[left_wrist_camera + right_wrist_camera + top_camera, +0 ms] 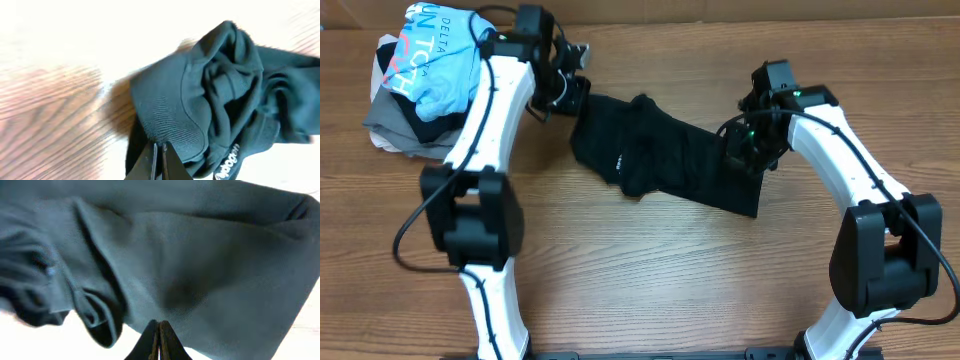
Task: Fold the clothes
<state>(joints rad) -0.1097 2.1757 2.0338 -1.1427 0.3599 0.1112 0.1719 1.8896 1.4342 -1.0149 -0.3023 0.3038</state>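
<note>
The black shirt [660, 155] hangs bunched in a band above the middle of the table, stretched between my two grippers. My left gripper [575, 95] is at its far left end. In the left wrist view its jaws [160, 147] are shut on the ribbed edge of the shirt [220, 90], with white lettering [227, 160] beside them. My right gripper [740, 150] is at the shirt's right end. In the right wrist view its jaws [159, 326] are shut on the lower edge of the fabric [200, 265].
A pile of other clothes sits at the back left corner: a light blue shirt [435, 55] with pink and white lettering on top of a grey garment [395, 130]. The wooden table [670, 280] stretches in front of the shirt.
</note>
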